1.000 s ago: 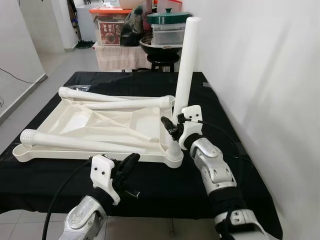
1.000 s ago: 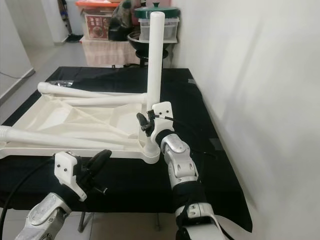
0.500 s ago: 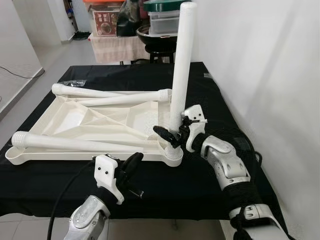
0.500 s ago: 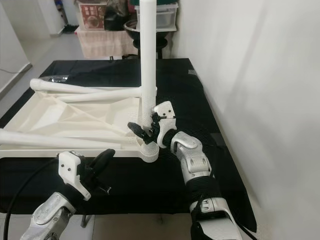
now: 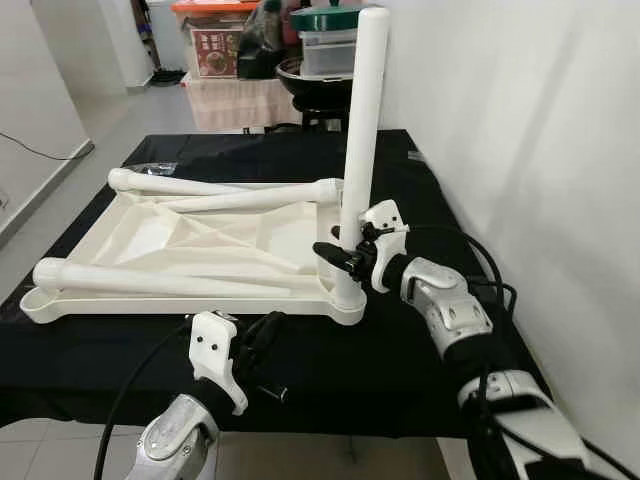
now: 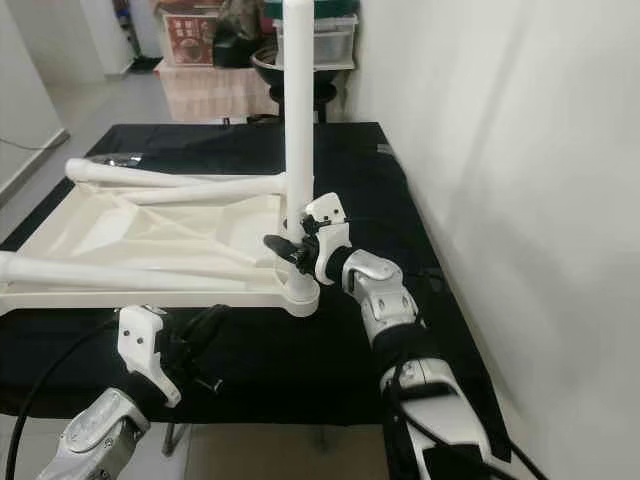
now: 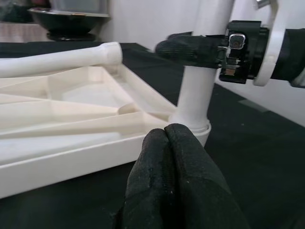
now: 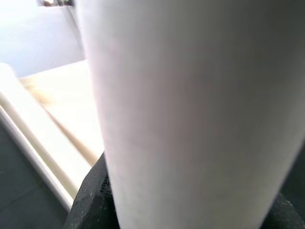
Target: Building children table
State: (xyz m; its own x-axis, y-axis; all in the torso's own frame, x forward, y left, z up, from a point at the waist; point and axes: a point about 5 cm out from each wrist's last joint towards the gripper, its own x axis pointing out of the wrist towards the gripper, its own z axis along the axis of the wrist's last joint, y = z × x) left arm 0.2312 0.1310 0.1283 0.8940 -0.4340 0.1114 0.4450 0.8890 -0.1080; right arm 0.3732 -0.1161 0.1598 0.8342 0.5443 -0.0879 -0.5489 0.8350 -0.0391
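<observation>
A white plastic tabletop (image 5: 160, 235) lies upside down on the black-covered table. One white leg (image 5: 360, 120) stands upright in its near right corner socket. My right gripper (image 5: 345, 252) reaches in from the right and is shut on this leg just above the socket; the leg (image 8: 190, 105) fills the space between its fingers. Three more legs lie loose on the tabletop, one along the near rim (image 5: 160, 282) and two at the back (image 5: 230, 192). My left gripper (image 5: 262, 335) hovers shut and empty in front of the near rim, its fingertips (image 7: 165, 131) close to the socket (image 7: 193, 121).
A white wall runs close along the right side. The black cloth (image 5: 420, 340) reaches the table's near edge under my arms. Behind the table stand a stool with a dark pot (image 5: 310, 85) and stacked storage boxes (image 5: 220, 50). A small clear bag (image 5: 160, 173) lies at the back left.
My right wrist has turned a little, still reaching in level from the right, at about the same height on the leg. The leg stays upright. The left gripper has barely moved.
</observation>
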